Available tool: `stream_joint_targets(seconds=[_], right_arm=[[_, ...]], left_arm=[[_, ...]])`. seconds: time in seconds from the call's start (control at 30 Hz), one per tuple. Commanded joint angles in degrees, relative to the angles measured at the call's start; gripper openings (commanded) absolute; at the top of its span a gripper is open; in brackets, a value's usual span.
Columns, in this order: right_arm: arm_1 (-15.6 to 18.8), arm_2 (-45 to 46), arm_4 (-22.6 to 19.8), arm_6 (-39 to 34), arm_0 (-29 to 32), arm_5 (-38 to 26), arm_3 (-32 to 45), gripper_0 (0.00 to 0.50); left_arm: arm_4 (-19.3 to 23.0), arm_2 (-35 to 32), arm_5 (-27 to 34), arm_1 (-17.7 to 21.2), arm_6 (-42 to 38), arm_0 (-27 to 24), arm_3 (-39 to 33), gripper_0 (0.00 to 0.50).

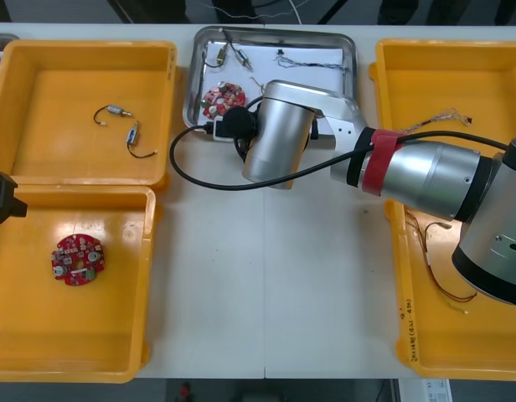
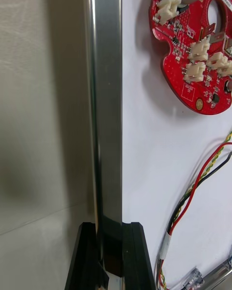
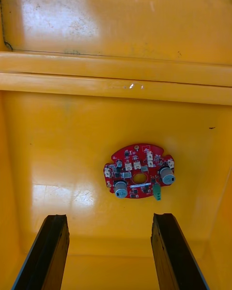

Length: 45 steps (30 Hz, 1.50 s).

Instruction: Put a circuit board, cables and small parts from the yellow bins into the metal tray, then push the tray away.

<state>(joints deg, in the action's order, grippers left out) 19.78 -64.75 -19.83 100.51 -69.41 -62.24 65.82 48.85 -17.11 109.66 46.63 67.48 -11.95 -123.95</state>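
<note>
Metal tray (image 1: 352, 63) sat far-centre on the tabletop (image 1: 266, 276), white inside with a shiny steel rim. It held a round red circuit board (image 2: 193, 53) and a twisted red-yellow cable (image 2: 203, 183). My right claw (image 2: 110, 228) was clamped on its near rim. Loading looked done, push step in hand; next needed a straight shove away. My left claw (image 3: 110, 217) hung apart over a spare board (image 3: 139, 171) in a glossy yellow bin (image 3: 116, 72).

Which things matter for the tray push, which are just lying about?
In play: metal tray; right gripper, jaws shut on its near rim; red board and red and yellow cable inside it.
Lying about: spare board in near left bin, under open left gripper; small metal parts, far left bin; cables, right bins.
</note>
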Motion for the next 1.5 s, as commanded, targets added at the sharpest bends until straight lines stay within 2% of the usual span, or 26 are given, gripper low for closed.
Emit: stream_joint_targets(seconds=[0.03,0.1,0.13,0.2,0.23,0.27,0.3,0.6,0.83,1.03,1.37,1.5], right_arm=[[-1.15,2.26,0.41,2.76,-2.75,2.04,-1.14,0.000],[-1.15,2.61,0.41,3.12,-2.75,2.30,-1.22,0.000],[-1.15,2.61,0.49,3.38,-2.75,2.30,-1.22,0.025],[-1.15,2.61,0.41,3.64,-2.75,2.30,-1.22,0.199],[-1.06,2.70,0.41,3.64,-2.75,2.30,-1.22,0.361],[-1.06,2.79,0.41,3.64,-2.75,2.13,-1.14,0.463],[-1.06,2.87,0.41,3.73,-2.75,2.04,-1.14,0.495],[-1.06,5.25,-0.82,4.52,-2.66,-4.82,3.35,0.500],[-1.06,8.67,-0.91,4.52,-0.20,-13.17,11.61,0.500],[-1.15,15.62,-0.74,4.52,6.48,-23.19,23.30,0.500],[-1.06,27.39,-0.38,3.82,18.25,-46.13,44.48,0.500],[-1.06,34.43,-0.38,3.82,23.70,-47.76,52.92,0.500]], left_arm=[[0.37,-1.08,0.34,2.59,3.36,0.70,-0.51,0.500],[0.37,-1.08,0.34,2.59,3.36,0.70,-0.51,0.500],[0.37,-1.08,0.34,2.59,3.36,0.70,-0.51,0.500],[0.37,-1.08,0.34,2.59,3.36,0.70,-0.51,0.500],[0.37,-1.08,0.34,2.59,3.36,0.70,-0.51,0.500],[0.37,-1.08,0.34,2.59,3.36,0.70,-0.51,0.500],[0.37,-1.08,0.34,2.59,3.36,0.70,-0.51,0.500],[0.37,-1.08,0.34,2.59,3.36,0.70,-0.51,0.500],[0.37,-1.08,0.34,2.59,3.36,0.70,-0.51,0.500],[0.37,-1.08,0.34,2.59,3.36,0.70,-0.51,0.500],[0.37,-1.08,0.34,2.59,3.36,0.70,-0.51,0.500],[0.37,-1.08,0.34,2.59,3.36,0.70,-0.51,0.500]])
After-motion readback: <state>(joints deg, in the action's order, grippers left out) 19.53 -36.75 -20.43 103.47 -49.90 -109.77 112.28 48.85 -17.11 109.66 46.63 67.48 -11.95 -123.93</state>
